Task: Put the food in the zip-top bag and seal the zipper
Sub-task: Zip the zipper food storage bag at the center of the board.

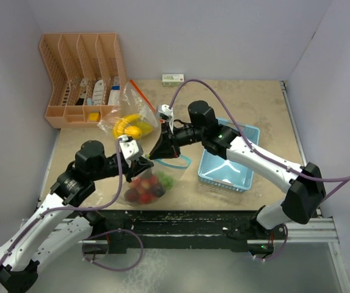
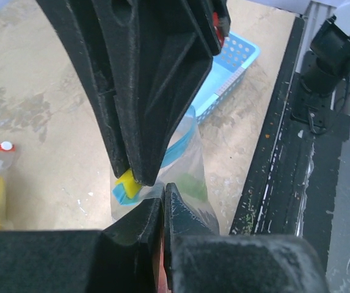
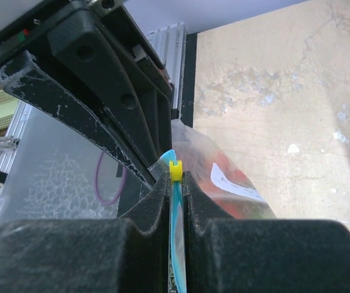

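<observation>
Both pairs of jaws clenched on the zip-top bag (image 1: 142, 187) at its blue zipper (image 3: 177, 235), yellow slider (image 3: 175, 171) between

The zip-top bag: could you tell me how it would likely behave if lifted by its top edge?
Probably floppy: the bag is thin clear film, wrinkled below where the right end effector pinches its top. Likely bottom-heavy: the food lies piled at its lower end, so it should sag and swing.
</observation>
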